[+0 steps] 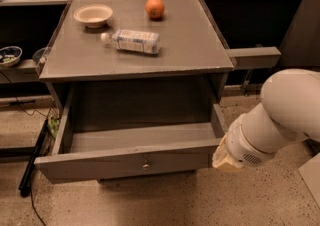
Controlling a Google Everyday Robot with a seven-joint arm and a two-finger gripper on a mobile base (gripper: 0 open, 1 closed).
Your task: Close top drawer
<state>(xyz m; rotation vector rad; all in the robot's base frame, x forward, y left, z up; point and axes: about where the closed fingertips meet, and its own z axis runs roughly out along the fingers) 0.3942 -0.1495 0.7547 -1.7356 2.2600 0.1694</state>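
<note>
Drawer wide open: the wide grey wooden top drawer [125, 162] juts near you from under the grey desk [190, 35]. Your tool [221, 158] sits at its right front corner, likely placed to push it shut; released or clenched, you cannot tell.

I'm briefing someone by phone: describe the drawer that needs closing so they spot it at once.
Find the grey table holding a bowl, an orange and a lying bottle. Just under its top, the top drawer is pulled out, one small knob centred on its long front. Unlike anything nearby it's an open box, with the gripper at its right front corner.
</note>
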